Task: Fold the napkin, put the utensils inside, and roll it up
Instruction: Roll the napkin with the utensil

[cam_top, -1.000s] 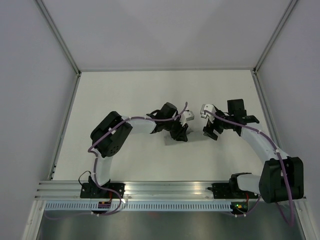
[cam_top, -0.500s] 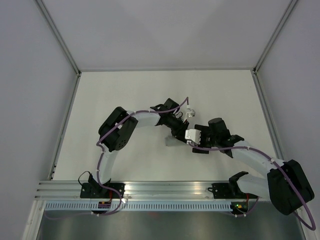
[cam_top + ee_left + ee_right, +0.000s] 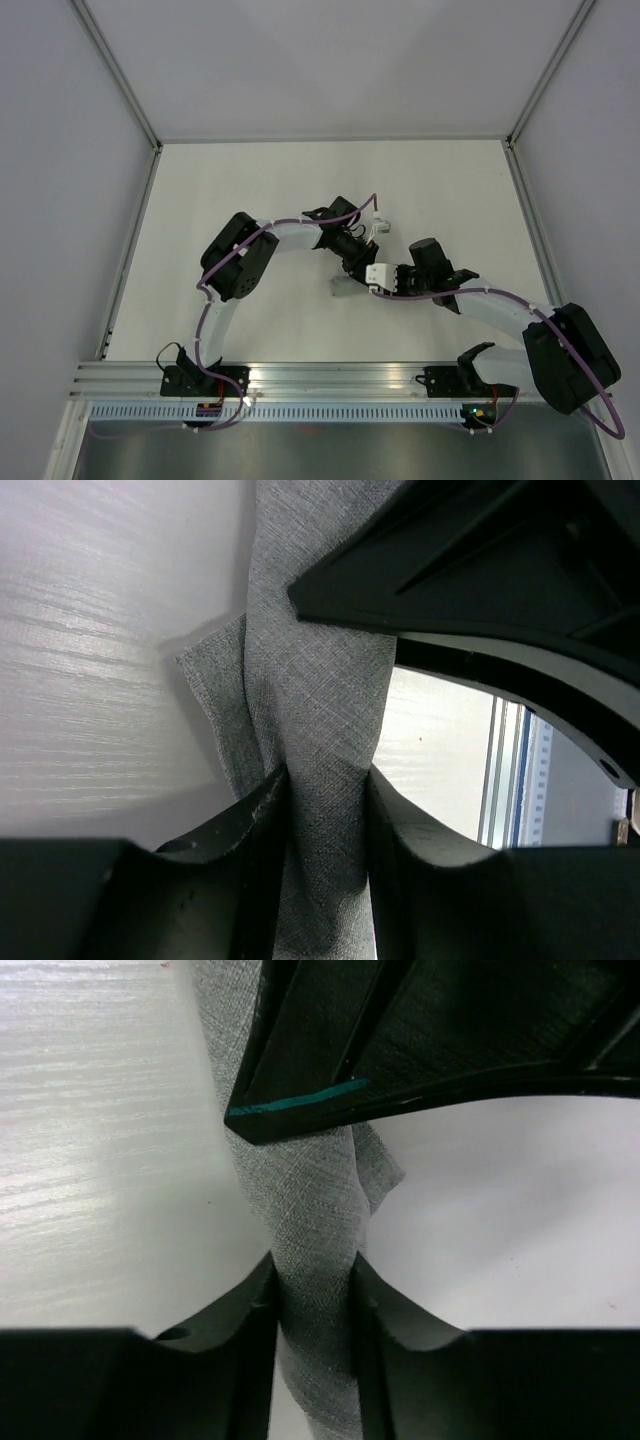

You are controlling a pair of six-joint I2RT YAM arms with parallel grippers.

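Note:
The napkin (image 3: 341,288) is a bunched, twisted strip of grey cloth at the middle of the table, mostly covered by the two grippers. My left gripper (image 3: 357,266) is opening around the napkin (image 3: 312,680), the cloth still between its fingers (image 3: 250,820). My right gripper (image 3: 374,279) is shut on the same strip (image 3: 300,1200) right beside it, and its black body (image 3: 480,570) fills the upper right of the left wrist view. A loose fold (image 3: 215,710) hangs to one side. No utensils show in any view.
The white table (image 3: 300,190) is bounded by grey walls on three sides. An aluminium rail (image 3: 340,378) with both arm bases runs along the near edge. The left gripper's finger with a teal edge (image 3: 430,1030) crosses the top of the right wrist view.
My right arm came down at the middle of the table, and its jaws closed from wide open onto the napkin. The left gripper shifted slightly, starting to loosen its hold.

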